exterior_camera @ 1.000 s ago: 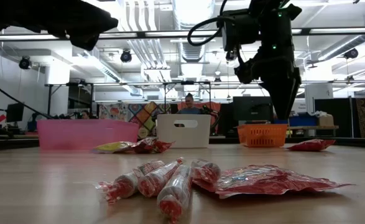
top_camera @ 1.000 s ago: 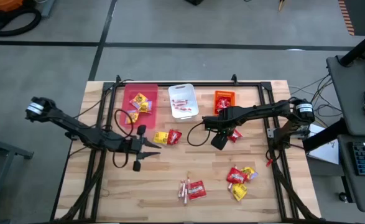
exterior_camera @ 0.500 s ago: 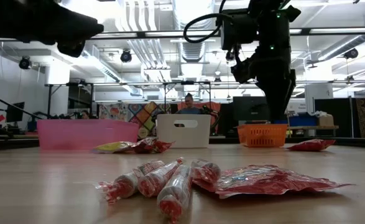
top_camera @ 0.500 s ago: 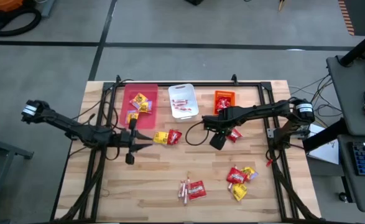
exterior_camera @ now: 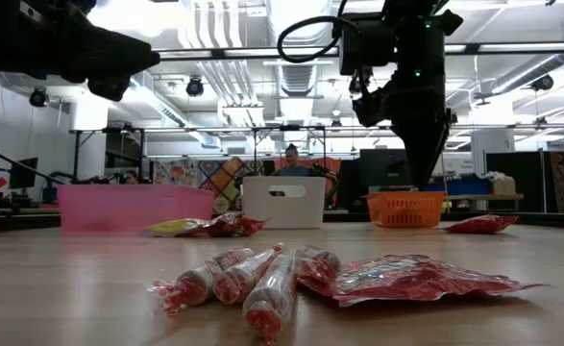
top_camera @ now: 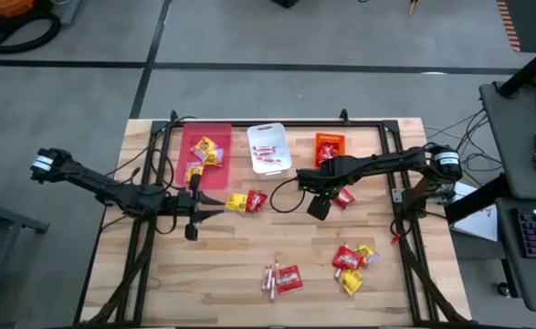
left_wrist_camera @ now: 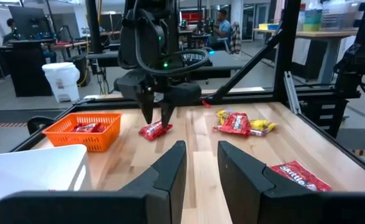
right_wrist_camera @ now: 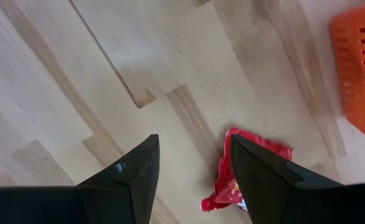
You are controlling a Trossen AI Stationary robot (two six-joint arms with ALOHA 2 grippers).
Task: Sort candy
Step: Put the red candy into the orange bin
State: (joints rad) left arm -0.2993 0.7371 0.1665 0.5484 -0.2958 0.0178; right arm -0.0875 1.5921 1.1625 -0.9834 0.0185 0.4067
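Observation:
The candy lies in loose groups on the wooden table: yellow and red packets (top_camera: 246, 201), pinkish-red sticks beside a red packet (top_camera: 281, 277), and a mixed pile (top_camera: 352, 259). A single red packet (top_camera: 344, 197) lies flat near the orange bin. My right gripper (top_camera: 320, 206) points down, open, close above the table beside this packet (right_wrist_camera: 244, 168). The left wrist view shows its fingers (left_wrist_camera: 156, 115) just over the packet (left_wrist_camera: 155, 130), with no touch that I can make out. My left gripper (top_camera: 218, 212) is open, level above the table and pointing toward the right edge, holding nothing.
Along the far edge stand a pink bin (top_camera: 205, 153) holding yellow packets, a white bin (top_camera: 268, 148) holding sticks, and an orange bin (top_camera: 330, 149) holding red packets. A black frame (top_camera: 249, 123) borders the table. Bare wood shows between the candy groups.
My left gripper has drawn back a little toward the table's left edge, staying open. My right gripper has shifted slightly toward the left above the single red packet. No candy has moved.

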